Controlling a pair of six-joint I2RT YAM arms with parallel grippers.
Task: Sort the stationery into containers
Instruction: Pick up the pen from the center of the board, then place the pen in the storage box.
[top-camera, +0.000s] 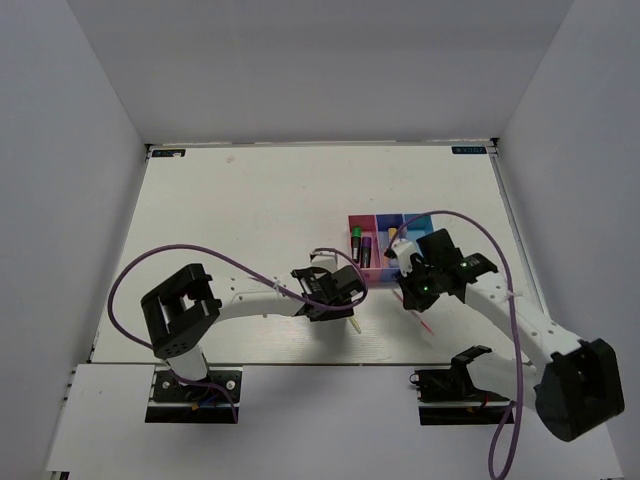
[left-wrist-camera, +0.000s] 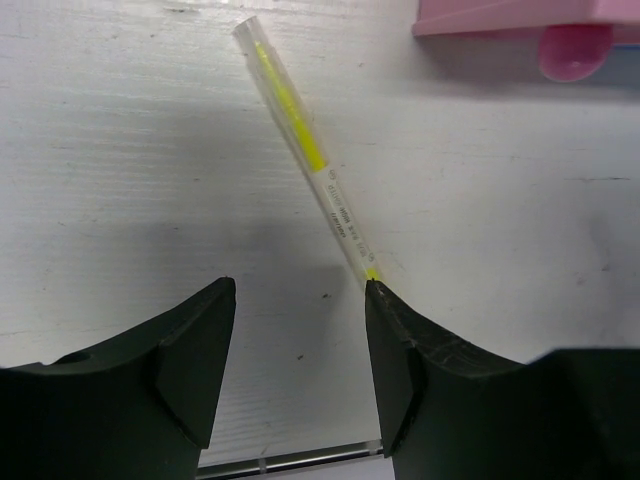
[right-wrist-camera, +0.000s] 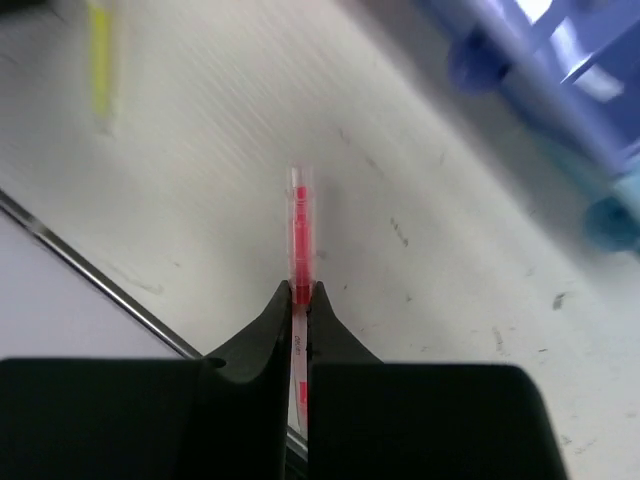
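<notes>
The three joined bins show in the top view: pink (top-camera: 358, 262), dark blue (top-camera: 386, 222) and light blue (top-camera: 414, 220). A green-capped marker (top-camera: 356, 236) and a purple one (top-camera: 366, 249) lie in the pink bin. An orange-tipped one (top-camera: 392, 233) lies in the dark blue bin. My left gripper (left-wrist-camera: 298, 288) is open, low over the table. The thin yellow pen (left-wrist-camera: 300, 140) lies ahead of it, with its near end at the right fingertip (left-wrist-camera: 378, 300). My right gripper (right-wrist-camera: 300, 292) is shut on the thin pink-red pen (right-wrist-camera: 299, 225), in front of the bins.
The pink bin's corner (left-wrist-camera: 520, 15) is at the top right of the left wrist view. The dark blue bin (right-wrist-camera: 540, 60) and light blue bin (right-wrist-camera: 610, 220) are to the right in the right wrist view. The table's front edge strip (right-wrist-camera: 90, 275) runs close by. White walls enclose the table.
</notes>
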